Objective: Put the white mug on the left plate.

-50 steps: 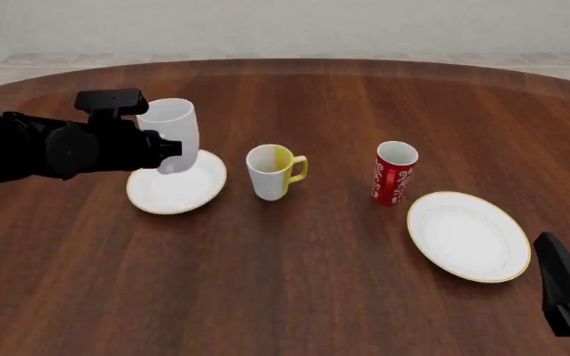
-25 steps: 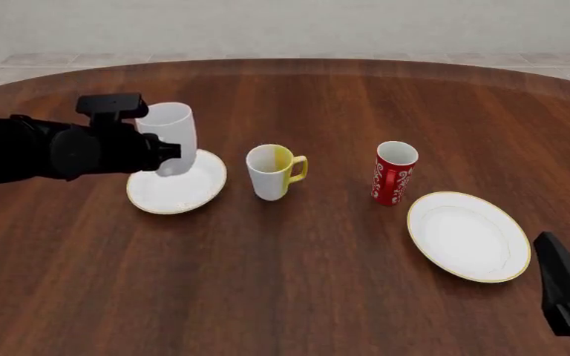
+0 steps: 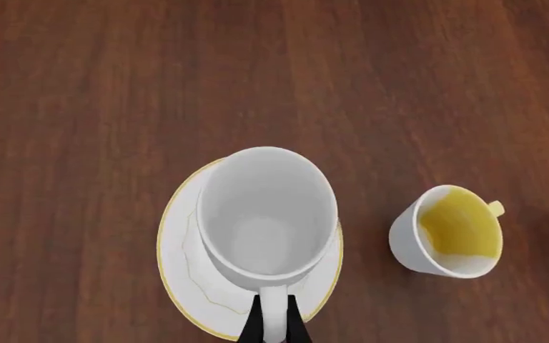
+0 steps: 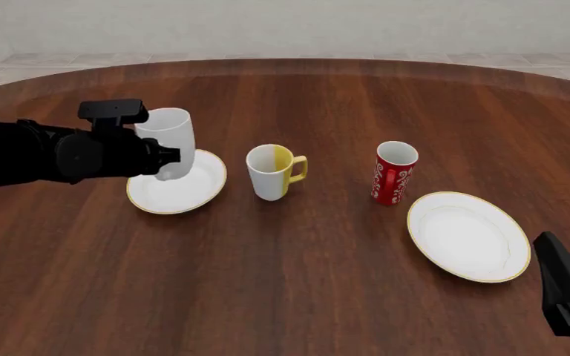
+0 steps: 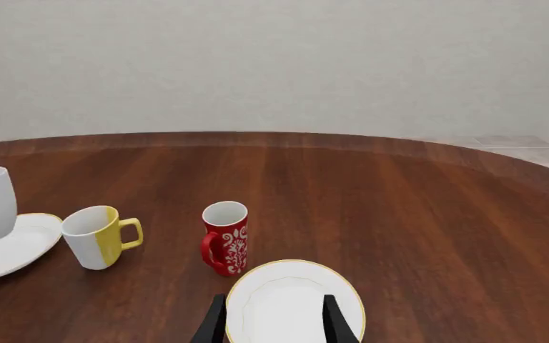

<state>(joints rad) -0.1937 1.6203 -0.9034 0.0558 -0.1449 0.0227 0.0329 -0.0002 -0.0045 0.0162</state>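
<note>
— Two plates and three mugs are seen on the table (image 4: 295, 289). Where is the white mug (image 4: 169, 144) located?

— It is found over the left plate (image 4: 171, 194), above the plate's rear portion in the front view. From the left wrist camera, the mug (image 3: 266, 218) is viewed from above, its open mouth up, with the plate (image 3: 184, 275) showing around it on both sides. Whether its base is touching the plate cannot be determined.

— How is the left gripper (image 4: 166, 158) set?

— It is closed on the mug's handle. In the wrist view, the white handle is seen clamped between two dark fingertips (image 3: 251, 330).

— And the right gripper (image 5: 272, 318)?

— It is held apart, with nothing between its fingers (image 5: 214, 323). It is positioned near the front right edge of the table, nearer than the right plate (image 5: 294, 300) and to its right. In the front view, only part of that arm is visible at the lower right corner.

— What else is recorded on the table?

— A yellow mug (image 4: 271, 172) is standing upright just right of the left plate, handle pointing right. A red mug (image 4: 394, 173) is standing upright further right, near the far left edge of the right plate (image 4: 468, 236), not touching it.
</note>
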